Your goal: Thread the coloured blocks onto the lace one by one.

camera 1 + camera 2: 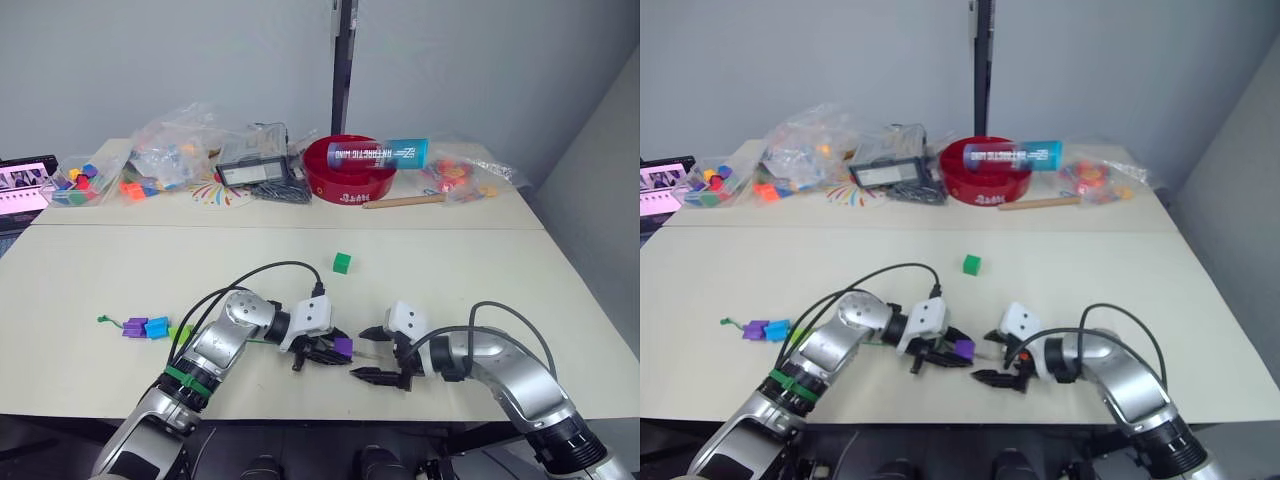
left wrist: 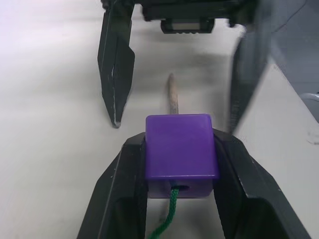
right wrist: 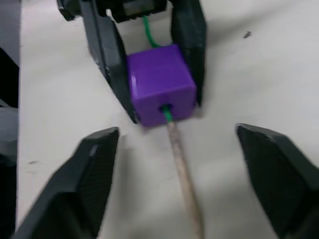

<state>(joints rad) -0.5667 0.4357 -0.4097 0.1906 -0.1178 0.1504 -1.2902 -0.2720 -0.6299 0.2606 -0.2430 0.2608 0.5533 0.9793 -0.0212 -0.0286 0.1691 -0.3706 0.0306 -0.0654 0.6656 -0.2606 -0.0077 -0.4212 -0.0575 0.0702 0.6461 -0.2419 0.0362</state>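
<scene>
Near the front edge of the cream worktop [image 1: 480,270], the left tool [image 1: 322,349] is clamped on a small purple plastic cube [image 2: 181,149]; the thin green lace [image 2: 169,219] enters its rear hole and the pale stiff tip [image 3: 183,174] projects from the far face. Facing it, the right tool [image 1: 372,352] stands open, fingers either side of that tip, not touching. Further left lie a purple [image 1: 135,327], a blue [image 1: 157,327] and a light green cube [image 1: 180,332] in a row. Beyond, a dark green cube [image 1: 342,262] sits alone mid-worktop.
</scene>
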